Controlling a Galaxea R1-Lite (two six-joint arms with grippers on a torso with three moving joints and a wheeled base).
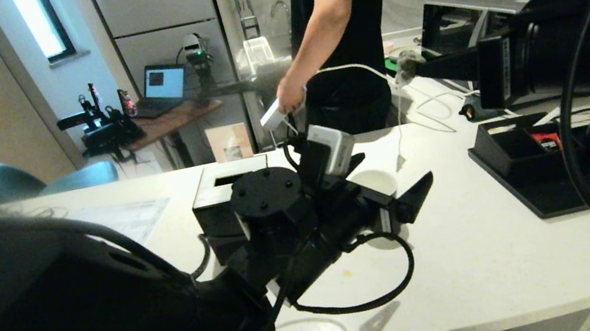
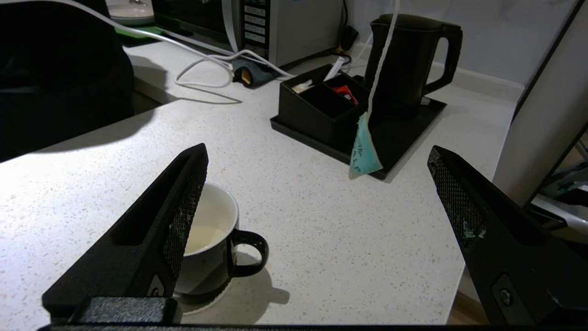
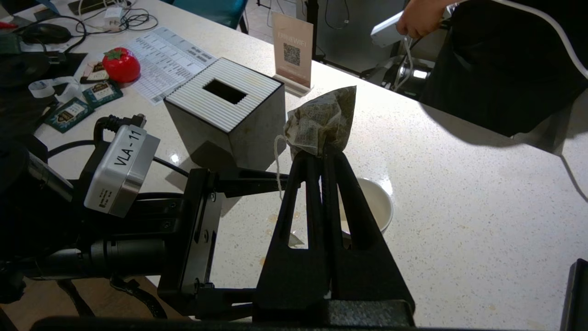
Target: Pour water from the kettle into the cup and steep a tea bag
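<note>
We see cup (image 2: 209, 243), centre of pale tabletop (image 2: 321, 220), liquid inside. Our left hand (image 2: 317, 202) beside cup, fingers spread wide, empty. Our right hand (image 3: 324, 154) above cup, pinched shut on tea bag (image 3: 321, 122). Kettle (image 2: 409, 59) on black tray (image 2: 404, 133), two o'clock from cup. Tissue box (image 3: 227, 119) at ten o'clock. Person (image 1: 344, 29) behind tabletop.
</note>
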